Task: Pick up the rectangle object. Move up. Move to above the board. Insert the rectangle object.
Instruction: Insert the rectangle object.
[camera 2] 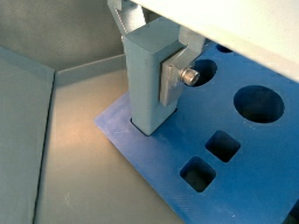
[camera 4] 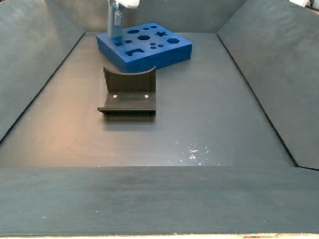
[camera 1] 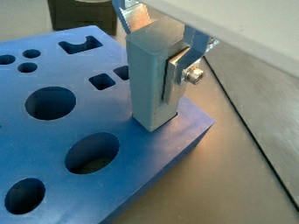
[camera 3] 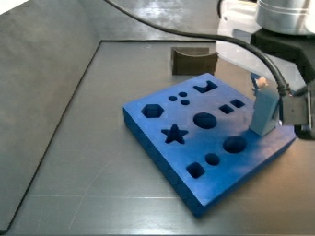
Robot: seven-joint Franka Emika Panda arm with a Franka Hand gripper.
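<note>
The rectangle object is a pale light-blue bar, standing upright with its lower end in a hole at a corner of the board. My gripper is shut on the bar's upper part. One silver finger with a screw presses its side; the opposite finger is mostly hidden. Both wrist views show this, with the bar, gripper and bright-blue board. In a side view the bar rises from the board's corner under the gripper. Another side view shows the bar on the board.
The dark fixture stands on the floor in front of the board, and also shows in a side view. Sloped grey walls enclose the floor. A black cable runs down to the gripper.
</note>
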